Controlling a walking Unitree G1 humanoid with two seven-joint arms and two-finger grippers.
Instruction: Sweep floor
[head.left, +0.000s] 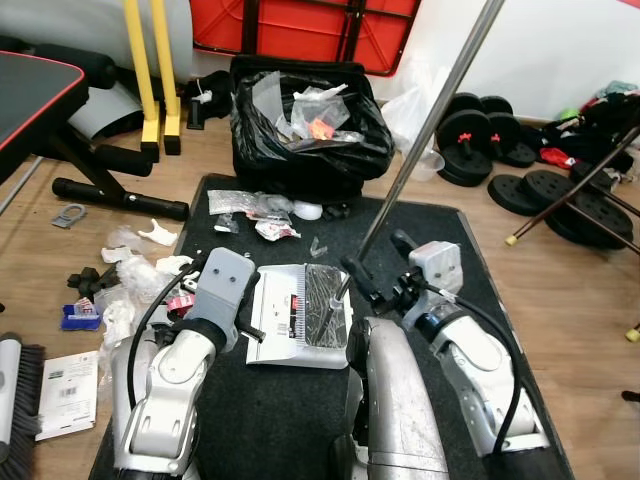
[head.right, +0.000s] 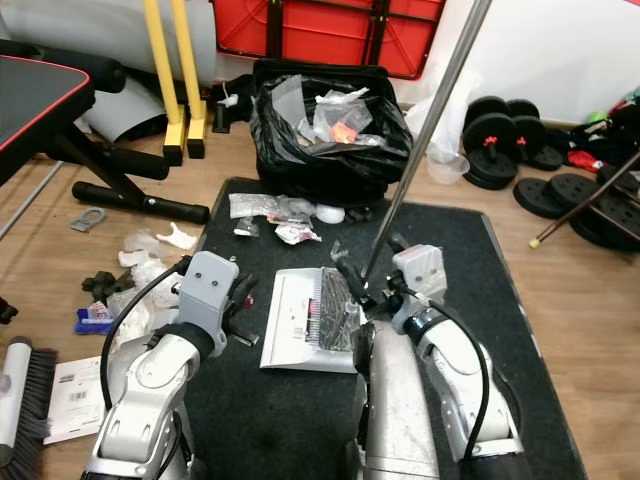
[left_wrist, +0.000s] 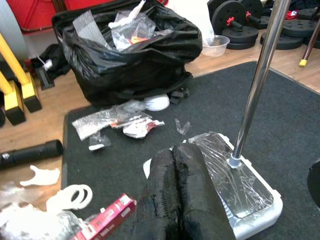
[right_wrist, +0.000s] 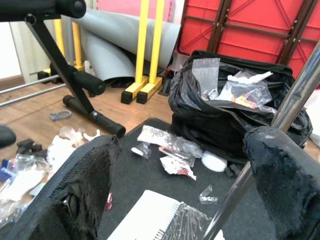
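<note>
Fingers of the right gripper (right_wrist: 185, 200) spread around the dustpan's stiff, slick pole (head.left: 420, 140); left gripper (left_wrist: 181, 200) pressed together. Grasp low.

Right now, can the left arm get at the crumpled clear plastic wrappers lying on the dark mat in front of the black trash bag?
Probably yes. The left gripper, fingers shut, points at the crumpled clear plastic wrappers, with bare dark mat between. The white dustpan and its metal pole sit off to the side.
</note>
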